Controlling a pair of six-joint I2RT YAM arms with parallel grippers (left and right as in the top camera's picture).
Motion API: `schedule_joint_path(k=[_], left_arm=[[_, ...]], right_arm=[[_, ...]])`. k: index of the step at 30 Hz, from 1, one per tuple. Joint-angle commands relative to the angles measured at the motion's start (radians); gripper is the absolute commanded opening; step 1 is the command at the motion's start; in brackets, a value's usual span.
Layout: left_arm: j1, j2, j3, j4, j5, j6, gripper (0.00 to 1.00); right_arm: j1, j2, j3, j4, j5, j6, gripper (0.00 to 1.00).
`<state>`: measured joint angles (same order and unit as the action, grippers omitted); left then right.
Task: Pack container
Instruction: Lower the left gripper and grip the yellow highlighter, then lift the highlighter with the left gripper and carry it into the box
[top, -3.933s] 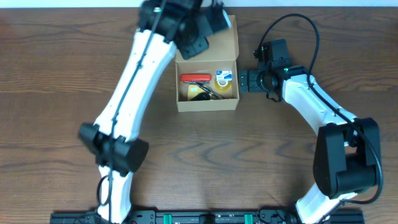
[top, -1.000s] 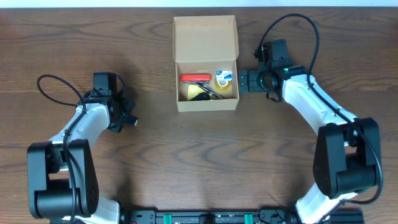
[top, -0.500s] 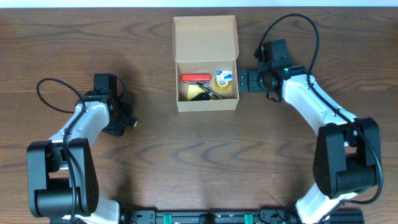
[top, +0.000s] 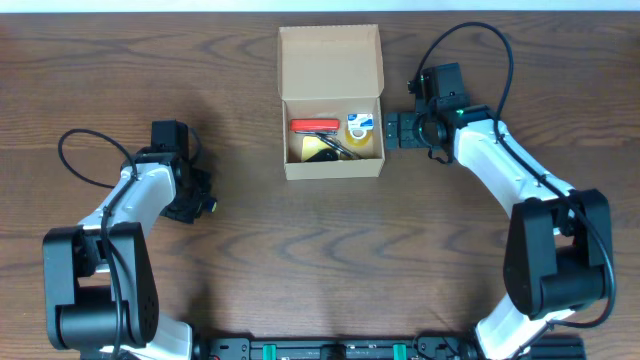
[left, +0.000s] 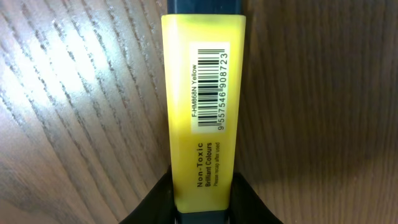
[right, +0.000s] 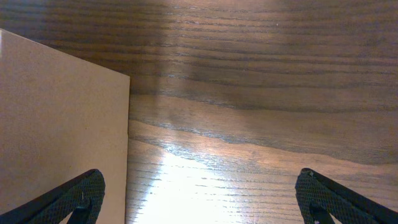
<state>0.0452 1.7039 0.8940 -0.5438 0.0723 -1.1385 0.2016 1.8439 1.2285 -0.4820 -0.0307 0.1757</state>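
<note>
Dark brown wood-grain table (top: 330, 250) runs under everything, glossy where the light strikes it. A few seconds ago my left arm was stretched over the box's raised flap. Now it sits folded at the left side, well apart from the box, and over the last second my left gripper (top: 203, 200) has edged slightly toward the near edge while its fingers (left: 157, 200) drew in. They now press both flat sides of one highlighter (left: 204, 106), a smooth yellow plastic bar with a dark cap, a white barcode label and "Non-Toxic" printed along it, lying over the wood. My right arm and the box have not shifted. There is one container (top: 332, 166), a plain tan cardboard rectangle at the table's far middle, with its hinged lid standing open behind it. Inside I count at least five things, among them a red item (top: 313, 126), a small white-and-yellow item (top: 360, 126) and a dark-and-yellow item (top: 330, 148), too small to name. My right gripper (top: 392, 130) hangs just beside the container's right wall with its ribbed black jaws spread wide, holding nothing.
</note>
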Motion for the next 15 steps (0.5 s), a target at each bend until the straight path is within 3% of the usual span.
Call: schedule_joint_path(k=[1,4,6,8,12,15], left_arm=[[0.003,0.044,-0.02,-0.011,0.015,-0.01,0.16],[0.002,0.043,0.021,-0.055,0.011,-0.006,0.06],[0.002,0.043,0.097,-0.125,-0.017,0.043,0.06],[0.002,0.043,0.182,-0.175,-0.046,0.144,0.06],[-0.008,0.043,0.381,-0.197,-0.045,0.47,0.06],[-0.023,0.043,0.51,-0.2,-0.043,0.621,0.06]], right_arm=[[-0.005,0.0,0.001,-0.001,-0.003,0.01,0.99],[-0.005,0.0,0.001,-0.001,-0.003,0.01,0.99],[-0.005,0.0,0.001,-0.001,-0.003,0.01,0.99],[-0.005,0.0,0.001,-0.001,-0.003,0.01,0.99],[-0.005,0.0,0.001,-0.001,-0.003,0.01,0.99],[-0.005,0.0,0.001,-0.001,-0.003,0.01,0.99]])
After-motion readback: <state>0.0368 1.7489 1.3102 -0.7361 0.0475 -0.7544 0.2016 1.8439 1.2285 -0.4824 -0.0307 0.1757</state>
